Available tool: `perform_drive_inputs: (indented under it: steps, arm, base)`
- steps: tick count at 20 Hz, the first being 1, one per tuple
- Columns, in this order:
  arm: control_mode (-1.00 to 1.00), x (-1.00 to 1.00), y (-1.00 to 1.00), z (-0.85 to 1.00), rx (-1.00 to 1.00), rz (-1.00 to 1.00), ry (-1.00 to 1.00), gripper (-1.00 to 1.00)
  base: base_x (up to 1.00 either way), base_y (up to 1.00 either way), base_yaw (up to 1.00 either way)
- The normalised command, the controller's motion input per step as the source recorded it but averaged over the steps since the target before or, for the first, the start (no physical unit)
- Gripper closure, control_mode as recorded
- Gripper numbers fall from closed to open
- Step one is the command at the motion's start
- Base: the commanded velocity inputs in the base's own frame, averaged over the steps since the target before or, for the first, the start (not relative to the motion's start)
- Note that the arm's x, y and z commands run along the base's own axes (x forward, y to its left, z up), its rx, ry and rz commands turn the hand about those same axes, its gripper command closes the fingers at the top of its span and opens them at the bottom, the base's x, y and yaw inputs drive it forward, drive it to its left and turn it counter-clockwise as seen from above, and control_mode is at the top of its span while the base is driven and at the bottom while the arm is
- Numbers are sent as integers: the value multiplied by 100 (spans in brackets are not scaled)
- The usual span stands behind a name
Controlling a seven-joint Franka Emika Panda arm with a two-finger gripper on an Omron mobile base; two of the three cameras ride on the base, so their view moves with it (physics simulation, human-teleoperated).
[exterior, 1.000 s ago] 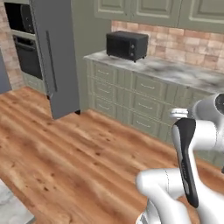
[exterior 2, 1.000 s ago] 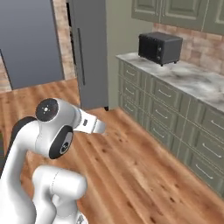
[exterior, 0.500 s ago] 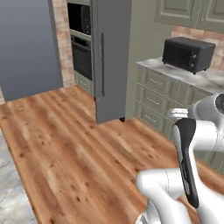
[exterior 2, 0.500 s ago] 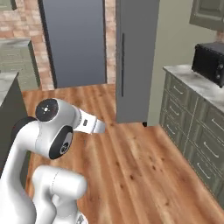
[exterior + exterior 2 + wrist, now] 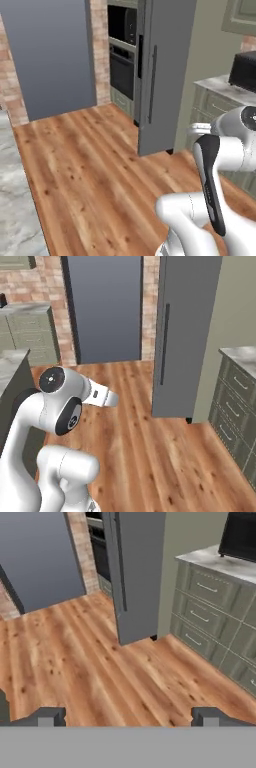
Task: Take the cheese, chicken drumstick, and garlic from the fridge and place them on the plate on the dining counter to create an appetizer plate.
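Observation:
The fridge (image 5: 167, 75) is a tall grey cabinet with a long vertical handle (image 5: 152, 82), and its door is open. It also stands at the upper right of the right base view (image 5: 186, 331) and at the top centre of the hand view (image 5: 136, 572). My gripper (image 5: 127, 717) is open, its two dark fingertips (image 5: 48, 716) wide apart over bare wooden floor, well short of the fridge, with nothing between them. The dining counter's marbled top (image 5: 15, 200) runs along the lower left edge. The cheese, chicken drumstick, garlic and plate are out of view.
Black-fronted ovens (image 5: 122, 50) sit in the brick wall left of the fridge. A wide blue-grey panel (image 5: 50, 55) stands further left. Sage-green drawer cabinets (image 5: 210, 612) under a marbled worktop carry a black microwave (image 5: 240, 534) to the right. Wooden floor (image 5: 95, 165) lies open ahead.
The whole picture has shifted as the base turned: the fridge has come closer and more central, and the microwave has slid to the right edge. The arm holds the same pose, jaws still open.

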Motion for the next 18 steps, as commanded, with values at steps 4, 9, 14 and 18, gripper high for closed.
perform_drive_inputs:
  steps: [4,9,14,18]
  arm:
    - [100,0,0,0,0,0,0,-100]
    - [100,0,0,0,0,0,0,-100]
    - [100,0,0,0,0,0,0,-100]
    - [100,0,0,0,0,0,0,-100]
  base:
    - [100,38,0]
    - [100,49,0]
    - [100,38,0]
    - [100,28,-1]
